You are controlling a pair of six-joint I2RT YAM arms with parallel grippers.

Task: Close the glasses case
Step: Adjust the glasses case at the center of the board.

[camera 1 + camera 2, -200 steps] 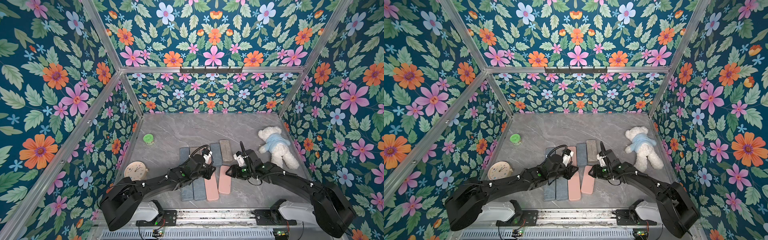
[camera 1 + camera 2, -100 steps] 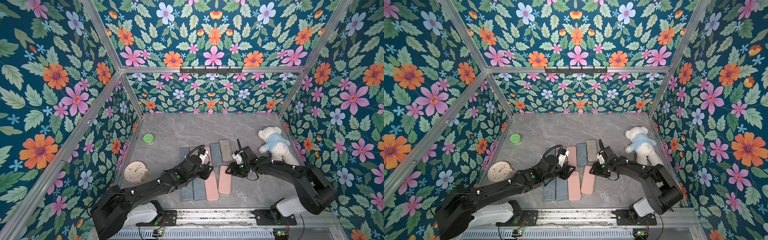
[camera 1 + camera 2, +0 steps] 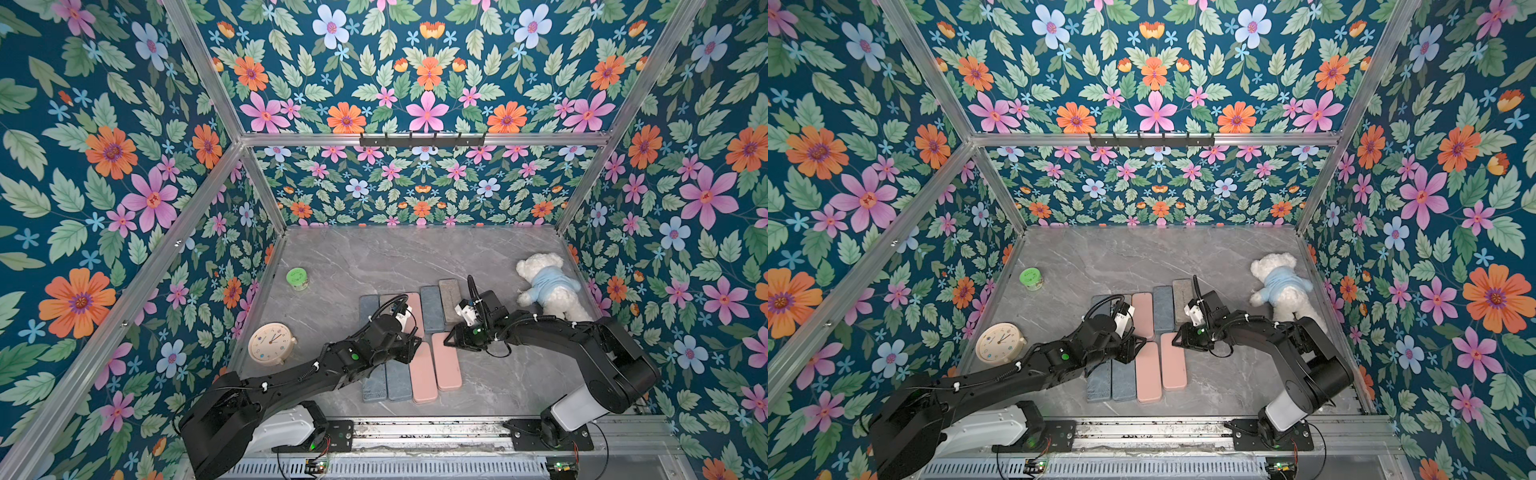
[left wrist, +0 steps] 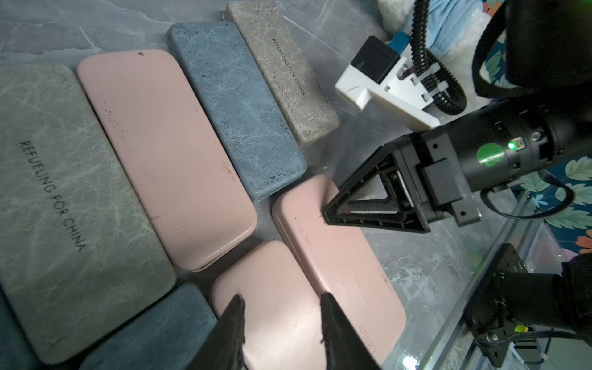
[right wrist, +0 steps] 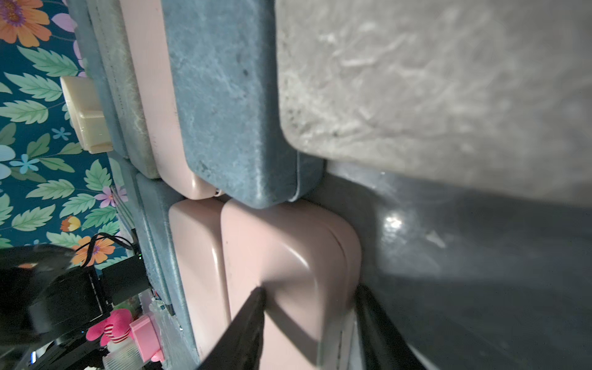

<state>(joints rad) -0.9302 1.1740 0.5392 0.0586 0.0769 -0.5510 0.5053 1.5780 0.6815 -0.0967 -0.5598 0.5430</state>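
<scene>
The pink case (image 3: 445, 361) lies flat on the tabletop (image 3: 374, 257). It is the last on the right in the row of cases along the edge nearest the arm bases, and its long side touches the next pink case (image 3: 423, 374). Its lid is down: in the right wrist view only a thin seam runs round its end, and no gap or lining shows. The closing therefore looks all but done, though I cannot tell from the seam alone whether the lid is snapped fully home.

The right hand (image 5: 310, 294) sits at the end of the case farther from that edge. Its fingers are part spread, one tip on the lid and the other by the case's outer side, and it pinches nothing. The left hand (image 4: 283, 307) is just over the next pink case, fingers part spread and empty.

What seems left is perhaps a last press on the lid, then lifting both hands clear. The other cases (image 3: 432, 303) in both rows also lie shut, as far as shows.
</scene>
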